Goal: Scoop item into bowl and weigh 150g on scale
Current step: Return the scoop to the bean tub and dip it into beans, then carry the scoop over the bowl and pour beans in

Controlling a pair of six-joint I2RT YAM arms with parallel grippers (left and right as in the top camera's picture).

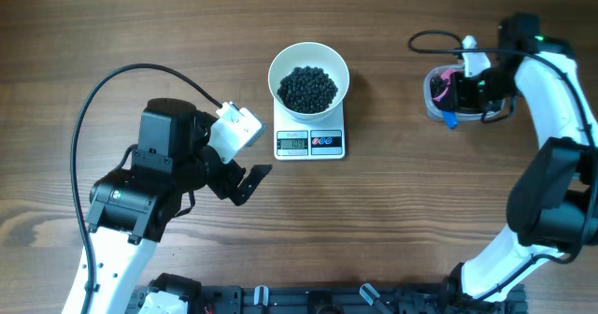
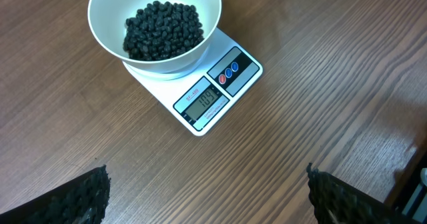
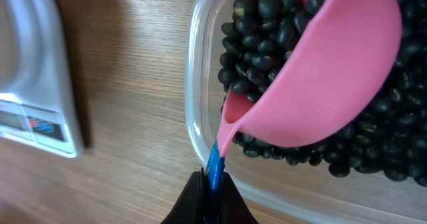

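The white bowl (image 1: 308, 71) stands on the white scale (image 1: 310, 143) at the table's middle back, holding a pile of black beans (image 1: 308, 88). The left wrist view shows the bowl (image 2: 155, 24), the beans (image 2: 162, 29) and the scale (image 2: 217, 91) with its lit display. My left gripper (image 1: 245, 181) hovers open to the left of the scale, nothing between its fingers (image 2: 80, 197). My right gripper (image 3: 213, 184) is shut on the blue handle of a pink scoop (image 3: 327, 71), which dips into the black beans (image 3: 387, 117) inside a clear tub (image 1: 448, 94).
The clear plastic tub (image 3: 200, 111) sits at the back right, with a black cable (image 1: 434, 38) looping behind it. Bare wooden tabletop (image 1: 402, 211) lies between the two arms and in front of the scale.
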